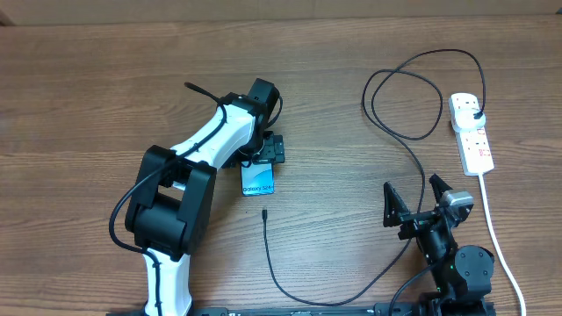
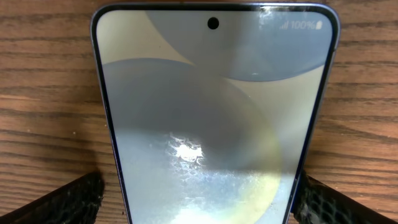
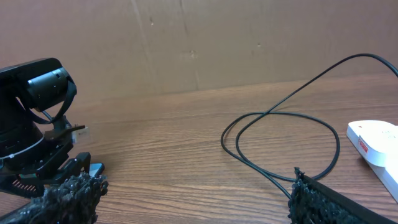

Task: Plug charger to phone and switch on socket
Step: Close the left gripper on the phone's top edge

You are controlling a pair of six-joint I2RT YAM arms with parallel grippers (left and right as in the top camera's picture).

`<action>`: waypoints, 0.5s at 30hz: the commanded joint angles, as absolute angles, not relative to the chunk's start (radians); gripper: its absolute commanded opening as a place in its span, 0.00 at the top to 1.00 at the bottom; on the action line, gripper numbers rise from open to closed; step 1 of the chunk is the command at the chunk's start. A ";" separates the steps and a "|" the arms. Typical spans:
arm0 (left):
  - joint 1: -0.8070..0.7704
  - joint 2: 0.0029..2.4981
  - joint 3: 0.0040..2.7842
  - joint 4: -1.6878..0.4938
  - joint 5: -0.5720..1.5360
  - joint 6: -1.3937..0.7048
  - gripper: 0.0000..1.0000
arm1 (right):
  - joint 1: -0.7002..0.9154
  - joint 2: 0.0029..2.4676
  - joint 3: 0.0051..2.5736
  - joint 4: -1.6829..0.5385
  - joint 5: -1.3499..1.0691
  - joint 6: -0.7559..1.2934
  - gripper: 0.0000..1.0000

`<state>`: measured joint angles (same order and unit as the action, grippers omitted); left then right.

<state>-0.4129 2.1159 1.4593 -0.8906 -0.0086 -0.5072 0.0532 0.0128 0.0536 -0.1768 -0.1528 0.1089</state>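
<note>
The phone [image 1: 257, 182] lies flat on the wooden table with its screen lit. It fills the left wrist view [image 2: 205, 112]. My left gripper [image 1: 262, 161] is open and straddles the phone's upper end; in the left wrist view [image 2: 199, 202] one finger is on each side, the right finger at the phone's edge and the left a little apart. The charger cable [image 1: 413, 145] ends in a small tip [image 1: 264, 213] just below the phone, apart from it. Its black plug [image 1: 475, 113] sits in the white socket [image 1: 471, 133]. My right gripper [image 1: 414, 209] is open and empty.
The cable runs from its tip down to the table's front edge, up past my right arm, and loops [image 3: 280, 130] near the socket [image 3: 376, 144]. The socket's thick white cord [image 1: 493, 237] runs down the right side. A brown wall stands behind the table.
</note>
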 commanded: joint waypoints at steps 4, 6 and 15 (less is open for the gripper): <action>-0.421 2.257 1.375 -0.852 0.140 -0.517 0.00 | 0.055 0.003 0.051 -0.173 -0.151 0.115 0.00; -0.421 2.257 1.375 -0.853 0.151 -0.517 0.00 | 0.055 0.003 0.051 -0.173 -0.151 0.115 0.00; -0.422 2.257 1.374 -0.878 0.151 -0.517 0.00 | 0.055 0.003 0.051 -0.173 -0.151 0.115 0.00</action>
